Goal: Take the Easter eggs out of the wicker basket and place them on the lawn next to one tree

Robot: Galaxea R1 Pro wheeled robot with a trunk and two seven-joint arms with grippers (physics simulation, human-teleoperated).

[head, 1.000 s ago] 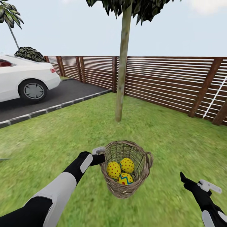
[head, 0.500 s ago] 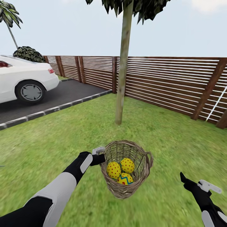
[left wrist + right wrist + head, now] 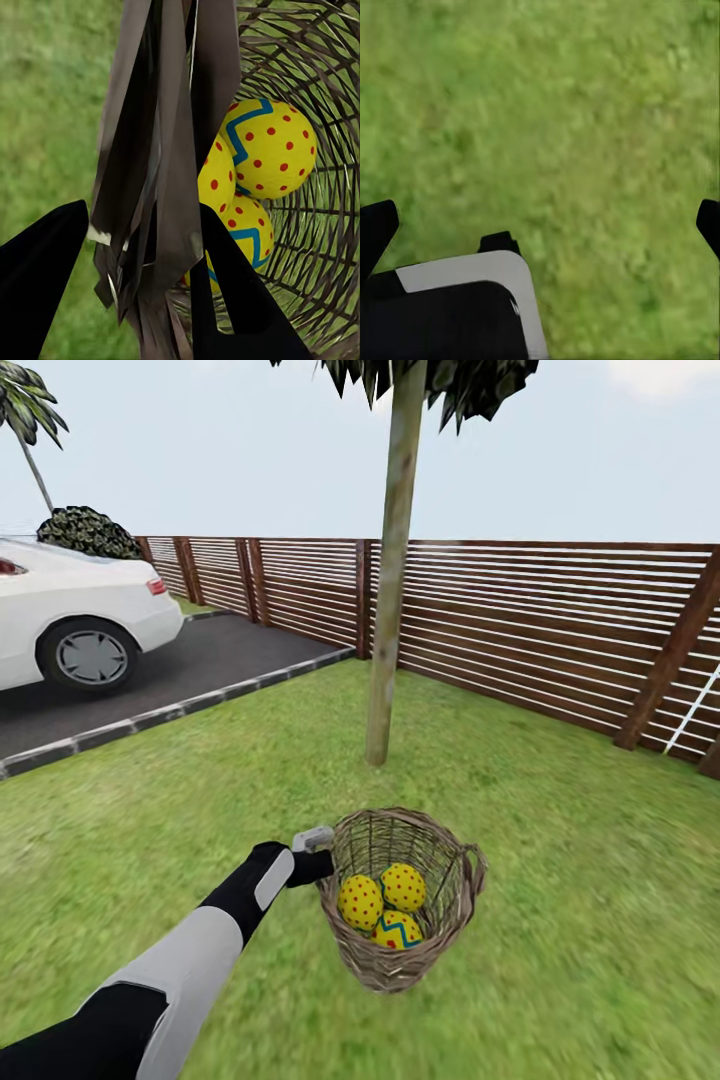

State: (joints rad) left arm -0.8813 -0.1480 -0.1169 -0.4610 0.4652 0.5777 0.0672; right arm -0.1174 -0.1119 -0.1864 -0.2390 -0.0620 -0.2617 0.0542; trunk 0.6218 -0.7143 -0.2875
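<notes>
The wicker basket (image 3: 405,960) stands out over the lawn (image 3: 560,880) in the head view, a short way in front of the tree (image 3: 385,650). Three yellow Easter eggs with red dots lie inside it (image 3: 361,901) (image 3: 403,886) (image 3: 398,930). My left gripper (image 3: 318,855) is shut on the basket's left rim. In the left wrist view the woven wall (image 3: 161,187) passes between the black fingers (image 3: 45,262), with the eggs (image 3: 274,146) just behind it. My right gripper (image 3: 544,217) is open over bare grass (image 3: 585,112).
A brown slatted fence (image 3: 540,620) runs behind the tree. A grey driveway (image 3: 190,665) with a stone kerb (image 3: 150,718) and a white car (image 3: 70,615) lies to the left. Grass stretches all around the trunk's base.
The whole view has shifted, with the tree base lower in the picture and the car further left. My right arm has left the head view. The basket stays in my left gripper.
</notes>
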